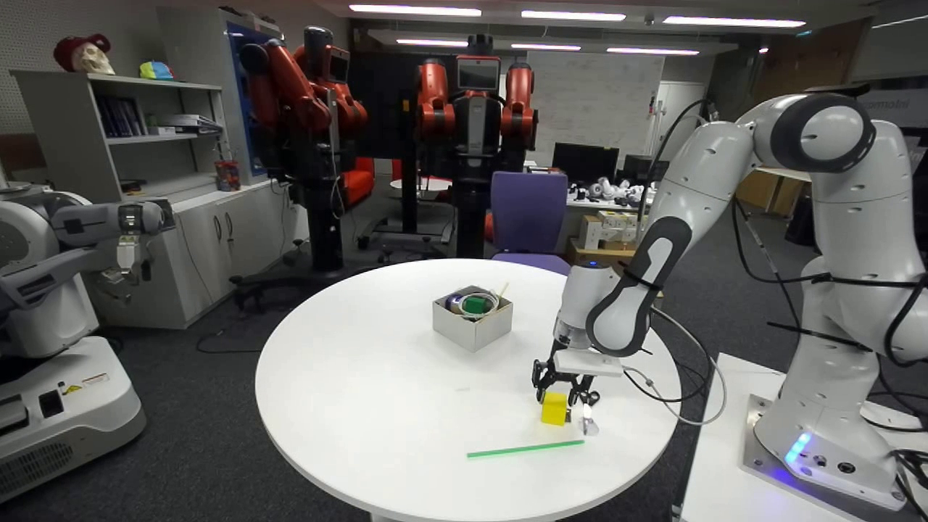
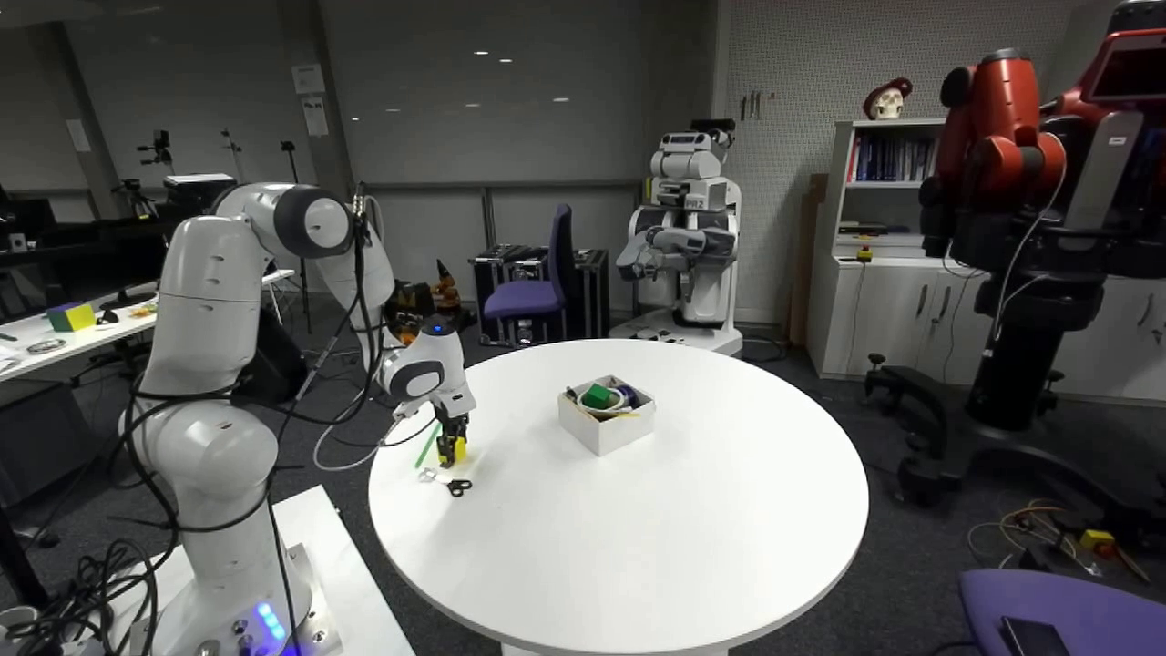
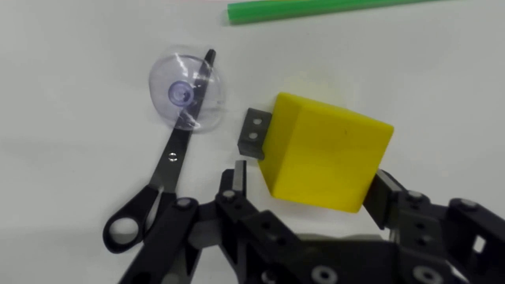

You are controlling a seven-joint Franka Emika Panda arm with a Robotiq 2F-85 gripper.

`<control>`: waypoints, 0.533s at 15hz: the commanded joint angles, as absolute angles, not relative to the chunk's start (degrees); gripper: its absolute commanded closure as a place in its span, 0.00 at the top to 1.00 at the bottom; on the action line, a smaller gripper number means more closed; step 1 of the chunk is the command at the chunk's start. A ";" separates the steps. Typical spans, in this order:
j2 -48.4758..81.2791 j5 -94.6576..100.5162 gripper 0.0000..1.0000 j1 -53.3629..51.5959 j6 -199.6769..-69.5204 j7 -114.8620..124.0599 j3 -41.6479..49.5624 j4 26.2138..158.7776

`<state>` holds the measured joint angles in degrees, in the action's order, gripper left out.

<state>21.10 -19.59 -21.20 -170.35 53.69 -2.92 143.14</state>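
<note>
Red-capped skull (image 1: 96,59) atop bookcase (image 1: 69,130)

White robot arm (image 1: 863,225): glossy, rounded, dotted with small dark recesses. Dark-grey ring band (image 1: 786,134) around the uppermost joint; dark-grey looped trim (image 1: 678,230) towards the white wrist (image 1: 578,304). Thick black cables (image 1: 870,281) strapped alongside with thin black ties (image 1: 834,340), tails projecting. Pale grey hose (image 1: 723,384) near the wrist; small round blue light (image 1: 592,264) on top. Flat white rectangular housing (image 1: 587,362) over the black gripper (image 3: 309,184), with round silver screws (image 3: 229,194). White rounded base (image 1: 834,431): glowing blue light strip (image 1: 798,447), dark round connectors (image 1: 846,468), silver metal plate (image 1: 755,442) set in from the edge of the white side table (image 1: 714,449).
</note>
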 commanded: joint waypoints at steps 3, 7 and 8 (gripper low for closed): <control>22.47 -14.62 0.33 -24.62 -170.31 59.88 0.91 140.75; 21.87 -13.48 0.33 -25.25 -169.86 61.84 1.32 140.51; 21.50 -13.58 0.33 -24.90 -169.52 61.88 1.04 140.46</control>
<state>22.30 -15.30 -24.18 -170.34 59.52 0.12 140.93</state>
